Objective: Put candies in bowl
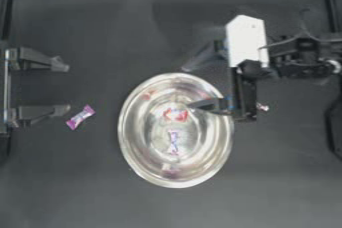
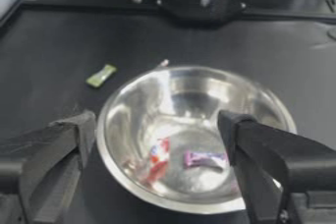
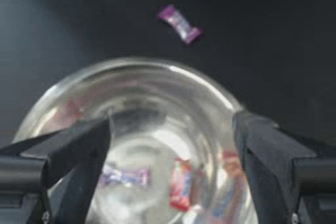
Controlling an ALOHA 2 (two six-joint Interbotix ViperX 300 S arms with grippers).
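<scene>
Looking straight down, the large round shiny silver metal bowl (image 1: 175, 130) sits near the middle of the dark counter (image 1: 100, 32). Two small wrapped sweets lie on its floor: a red-pink candy (image 1: 175, 115) and, just below it, a purple candy (image 1: 174, 139). A magenta-purple wrapped candy (image 1: 79, 117) lies on the counter left of the bowl, apart from the rim, beside the parked left hand (image 1: 63, 87), whose jaws stand wide apart and hold nothing. The right hand (image 1: 200, 84) hangs over the bowl's upper right rim, jaws spread and empty. A small red-white wrapped candy (image 1: 263, 107) lies on the counter just right of that arm. Counter surrounds the bowl on all sides.

Left wrist view: both sweets rest inside the bowl, red-pink (image 2: 157, 156) beside purple (image 2: 205, 158). A lime green wrapped candy (image 2: 101, 75) lies on the counter beyond the rim, apart from it.

Right wrist view: spread jaws frame the bowl (image 3: 151, 85); the magenta-purple candy (image 3: 179, 24) lies beyond its far rim.
</scene>
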